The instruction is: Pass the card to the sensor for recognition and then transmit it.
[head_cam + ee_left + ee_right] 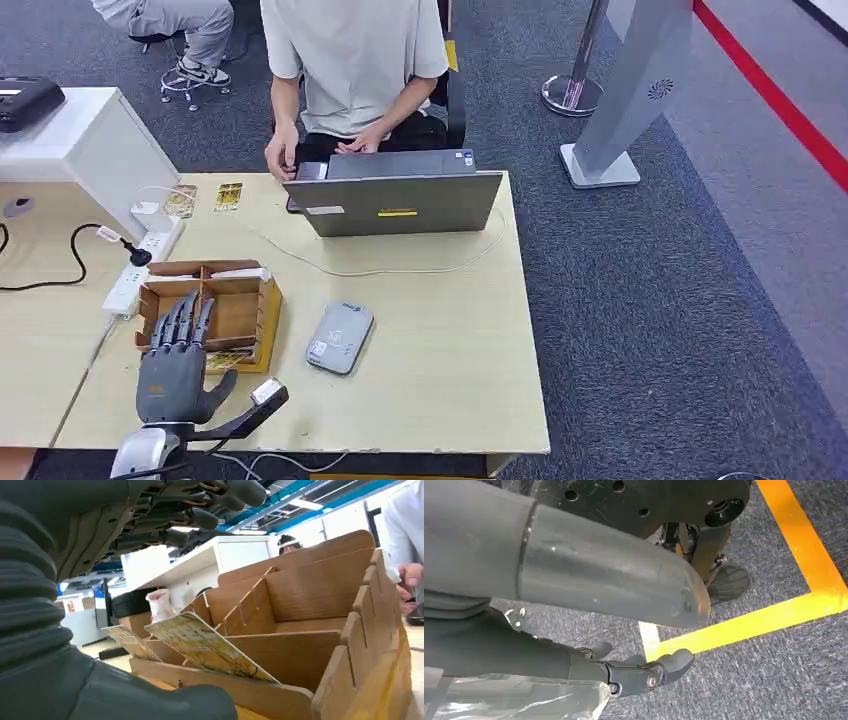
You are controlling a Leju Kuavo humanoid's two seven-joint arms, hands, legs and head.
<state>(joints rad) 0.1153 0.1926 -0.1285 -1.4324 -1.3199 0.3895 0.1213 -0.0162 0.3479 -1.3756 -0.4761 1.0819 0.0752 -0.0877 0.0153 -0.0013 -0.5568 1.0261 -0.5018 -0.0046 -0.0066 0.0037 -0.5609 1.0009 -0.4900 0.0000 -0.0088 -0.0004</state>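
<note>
The left hand (178, 362) is seen over the near end of a wooden card box (247, 312) on the pale tabletop (440, 330), its fingers (186, 318) spread apart and stretched forward above the box's compartments; nothing is held in it. In the left wrist view, the fingers (200, 517) are shown hovering above the slotted dividers, apart from them. A yellow patterned card (202, 647) is leaned tilted in the nearest compartment of the box, and a second card (130, 641) is propped just beside it. A grey sensor pad (339, 338) lies flat on the tabletop just beside the box, on its right. Farther back, an open laptop (400, 195) is placed at the far edge, with a person (355, 60) seated behind it, hands off the keyboard. A white power strip (140, 270) lies to the left of the box. The right hand (644, 672) is seen hanging over grey carpet with yellow floor tape (744, 622); its fingers are open, and whether anything is gripped cannot be told.
</note>
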